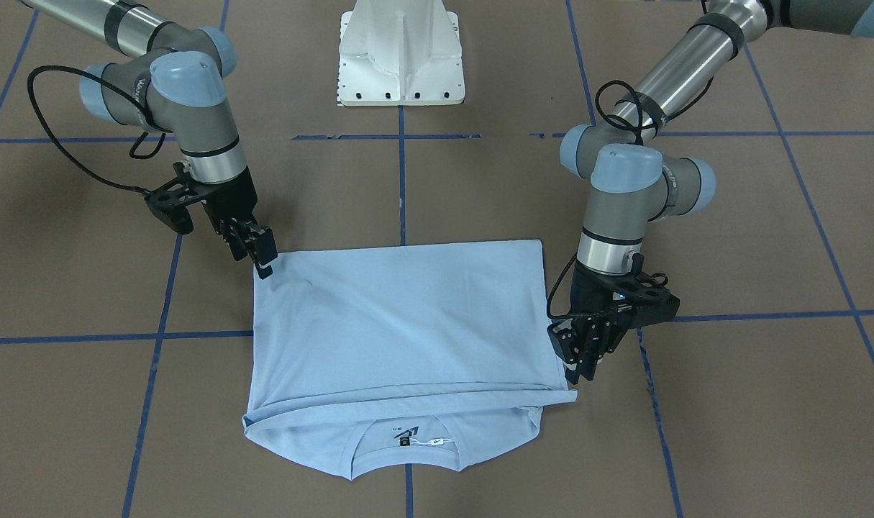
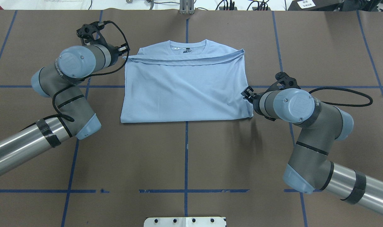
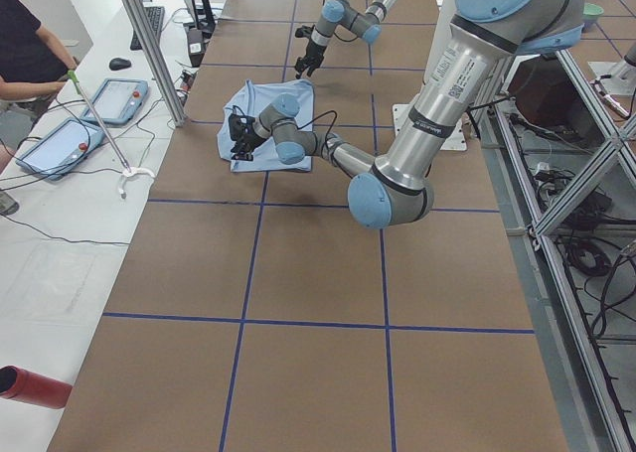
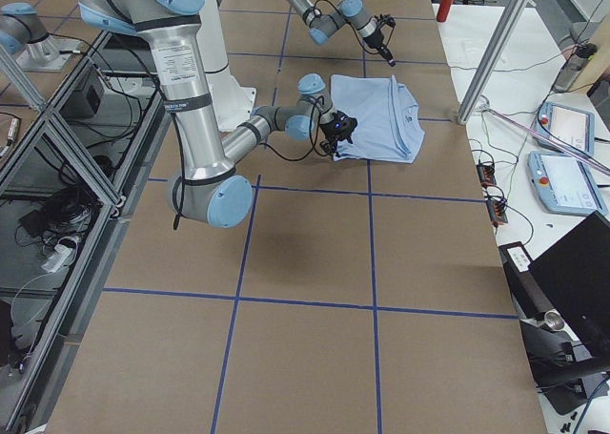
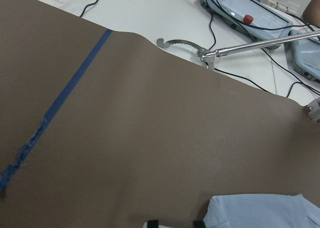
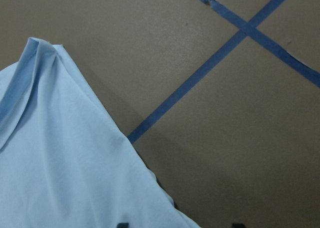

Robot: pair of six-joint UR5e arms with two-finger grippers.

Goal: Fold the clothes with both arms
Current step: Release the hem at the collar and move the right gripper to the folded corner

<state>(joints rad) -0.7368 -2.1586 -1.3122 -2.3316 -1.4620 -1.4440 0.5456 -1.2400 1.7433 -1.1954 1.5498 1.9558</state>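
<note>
We see the light blue T-shirt (image 1: 408,316) lying flat on the table (image 1: 84,432) straight out from the white base (image 1: 401,65), its collar (image 1: 408,460) on the side farthest from the base. Its lower half is doubled over the chest, so the fold line is the edge nearest the base and the hem lies across the shoulders, just short of the collar. No sleeves stick out, so we take them to be tucked inside. The left gripper (image 1: 583,367) hangs at the hem corner far from the base, on the robot's left. In its wrist view its fingertips (image 5: 150,224) stand apart with bare table between them and the cloth corner just beside, so it is released and holds nothing. The right gripper (image 1: 258,253) is at the fold-line corner nearest the base, on the robot's right. Its fingertips (image 6: 237,225) are spread wide with the shirt's edge running in between them, and we see no pinch on the cloth. We judge the bottom-to-top fold laid down and let go, the task well along but not finished. The next move, as we read it, is a brief pinch and tug by the right gripper to straighten its corner, ahead of a side-to-side fold. Both grippers would need to settle on corners along one side, close on both layers together, then lift and carry the cloth across evenly so the layers don't slide apart.
</note>
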